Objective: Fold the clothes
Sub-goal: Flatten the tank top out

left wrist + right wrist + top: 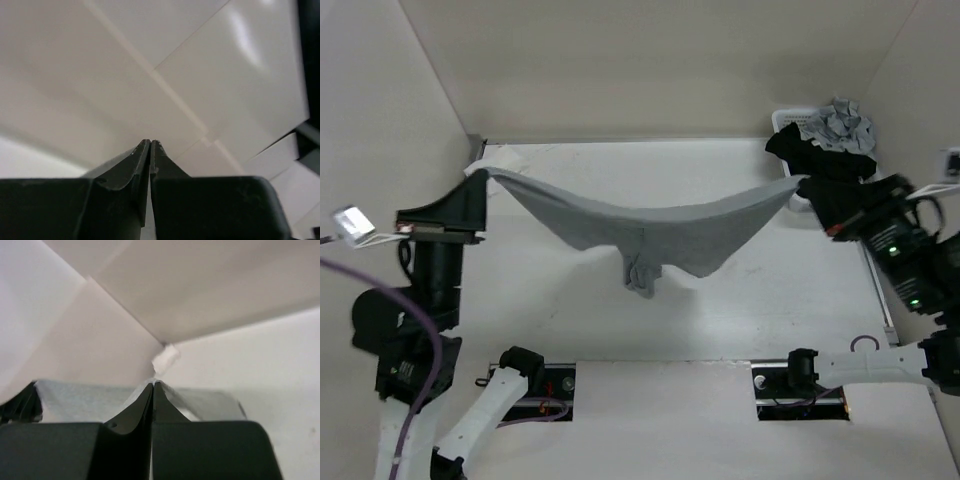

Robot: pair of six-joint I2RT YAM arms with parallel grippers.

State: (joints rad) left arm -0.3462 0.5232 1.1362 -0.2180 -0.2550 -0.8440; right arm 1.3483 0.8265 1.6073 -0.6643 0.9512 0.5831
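Note:
The clothes [650,230], a grey tank top, hang stretched in a sagging band above the white table [620,165]. A bunched fold [642,276] droops from the middle. My left gripper [478,175] is shut on the left end at the back left. In the left wrist view its jaws [150,141] are pressed together and the fabric is hidden. My right gripper [803,185] is shut on the right end, and grey cloth [80,400] spreads around its closed tips [153,383] in the right wrist view.
A white basket [788,118] at the back right holds a black garment [820,150] and a pale grey cloth [842,125], close to my right arm. Beige walls enclose the table on three sides. The arm bases [520,365] stand at the near edge.

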